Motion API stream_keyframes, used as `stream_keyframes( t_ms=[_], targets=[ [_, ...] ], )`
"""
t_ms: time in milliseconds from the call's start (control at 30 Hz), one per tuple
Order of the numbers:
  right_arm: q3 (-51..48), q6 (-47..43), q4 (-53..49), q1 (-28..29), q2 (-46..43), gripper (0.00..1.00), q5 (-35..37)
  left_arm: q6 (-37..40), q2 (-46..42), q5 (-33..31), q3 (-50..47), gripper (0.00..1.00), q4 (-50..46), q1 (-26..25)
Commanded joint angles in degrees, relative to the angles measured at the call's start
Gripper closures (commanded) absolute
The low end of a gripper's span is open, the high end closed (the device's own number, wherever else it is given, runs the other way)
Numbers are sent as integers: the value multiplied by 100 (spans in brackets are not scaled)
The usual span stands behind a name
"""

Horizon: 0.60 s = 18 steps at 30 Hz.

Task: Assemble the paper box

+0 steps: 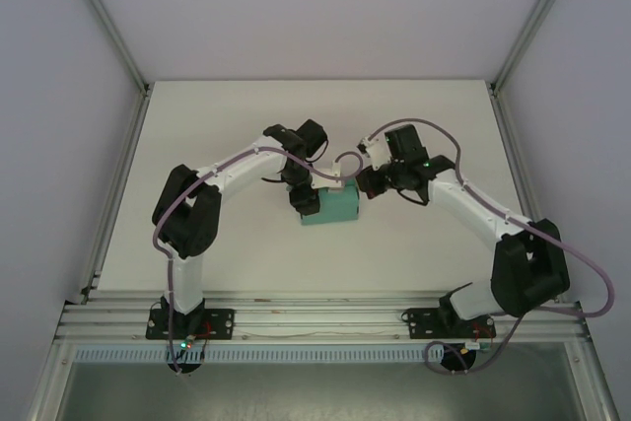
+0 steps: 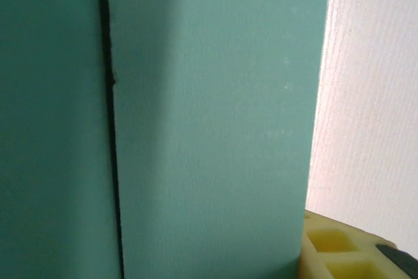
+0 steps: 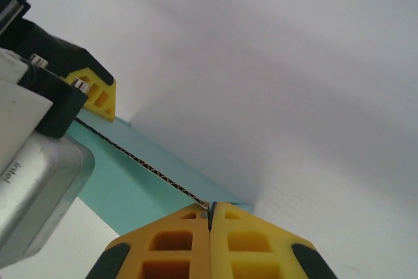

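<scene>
The teal paper box (image 1: 335, 209) lies folded near the table's middle. My left gripper (image 1: 306, 199) is at its left end. In the left wrist view the box's panel (image 2: 209, 129) lies tight against one yellow finger (image 2: 333, 246) and hides the other, but the gripper is still part open. A dark seam runs down that panel. My right gripper (image 1: 363, 182) is at the box's far right corner. Its yellow fingertips are pressed together, and the right gripper (image 3: 209, 212) pinches the end of the box's corrugated edge (image 3: 140, 161). The left gripper's finger (image 3: 98, 96) shows at that edge's other end.
The white table (image 1: 246, 125) has grey enclosure walls on three sides and aluminium posts at its back corners. A metal rail (image 1: 315, 308) carrying both arm bases runs along the near edge. Loose cables arc above the box between the two wrists.
</scene>
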Motion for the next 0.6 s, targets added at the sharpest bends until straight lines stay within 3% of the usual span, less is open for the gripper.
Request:
stream_keyframes(
  t_ms=[0,267,567],
  targets=[
    [-357,1688,1253,305,-392,96,368,-92,54,34,150,51,132,-69],
    [-1045,2101,2012,696,-640,98,1235,-219,55,-86,154,51,200,-94],
    [-2239,1162,3077,776,-845,100,1342,-319,-34,-68,64,49,369,-100]
  ],
)
